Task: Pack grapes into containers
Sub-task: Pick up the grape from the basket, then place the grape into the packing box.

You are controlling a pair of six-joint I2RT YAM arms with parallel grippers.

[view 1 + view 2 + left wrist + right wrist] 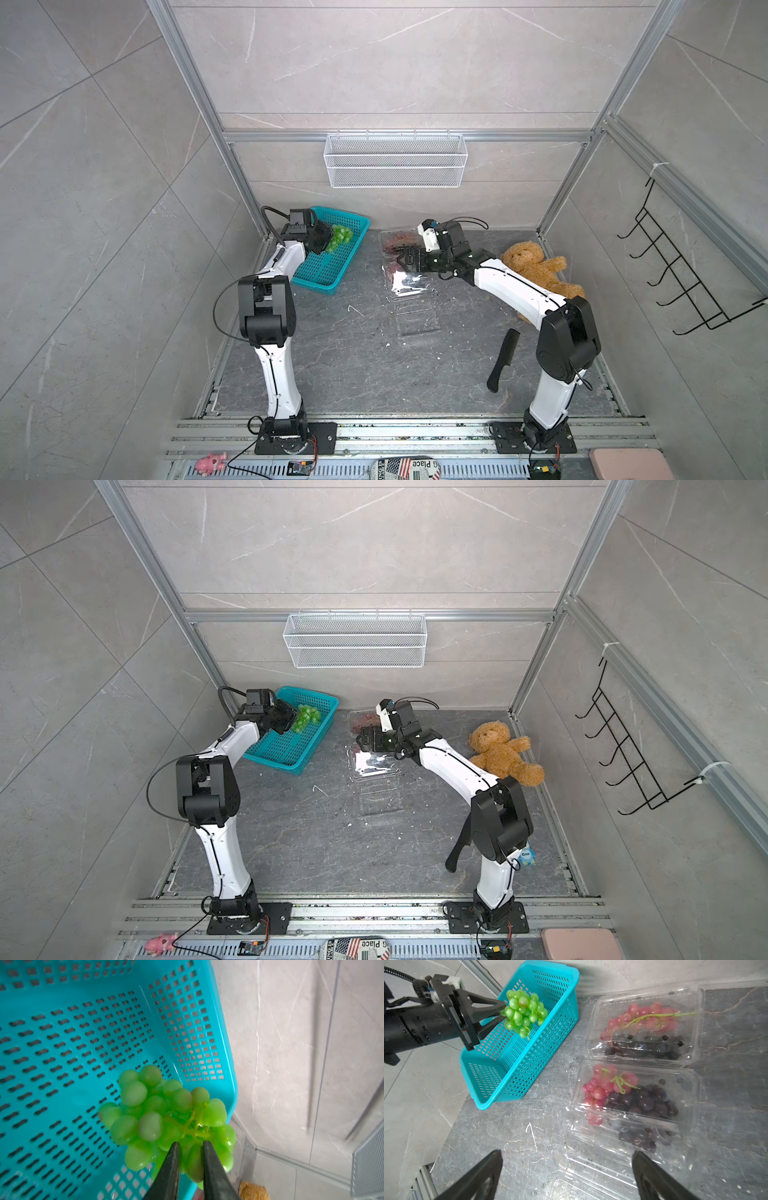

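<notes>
Left hand [190,1142] is pinched narrow on the green grapes [166,1118], biting in by the stem, and the bunch hangs clear above the far end of the teal basket [225,1059]. The right hand [566,1152] is spread wide with nothing in it, hovering high over the middle container [691,1088].

That box and the far container [694,1022] each hold red grapes [610,1082] and dark grapes [645,1103]. The empty container [417,320] sits nearest the robot.

The danger is the grip. It has only a few berries and a thin stalk, so a swing could tear them off and drop the bunch. These clear boxes look light too, and a nudge could slide one or fold a lid.

The counter is dark veined stone flecked with pale crumbs, with a black comb [503,359] and a teddy bear [536,266] off to the side. Around it are grey tiled walls, an aluminium frame, a white wire basket [395,160] and a black hook rack [681,274].
</notes>
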